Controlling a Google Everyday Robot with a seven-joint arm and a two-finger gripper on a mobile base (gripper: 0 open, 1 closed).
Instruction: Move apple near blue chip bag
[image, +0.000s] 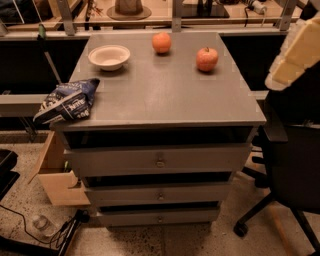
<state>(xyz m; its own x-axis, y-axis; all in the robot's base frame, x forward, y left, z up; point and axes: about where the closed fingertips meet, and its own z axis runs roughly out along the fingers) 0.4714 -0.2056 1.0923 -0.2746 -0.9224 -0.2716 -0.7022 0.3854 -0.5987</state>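
Observation:
The apple (207, 59), red-pink with a small stem, sits at the right rear of the grey cabinet top (165, 97). The blue chip bag (67, 101), crumpled with white lettering, lies at the top's front left corner and overhangs the edge. My gripper (295, 55) shows as a pale cream shape at the right edge of the view. It is above and to the right of the cabinet, apart from the apple, and nothing shows in its grasp.
An orange round fruit (161, 42) sits at the rear middle and a white bowl (109, 56) at the rear left. A black office chair (292, 165) stands to the right of the cabinet. An open cardboard box (55, 175) and cables lie on the floor at left.

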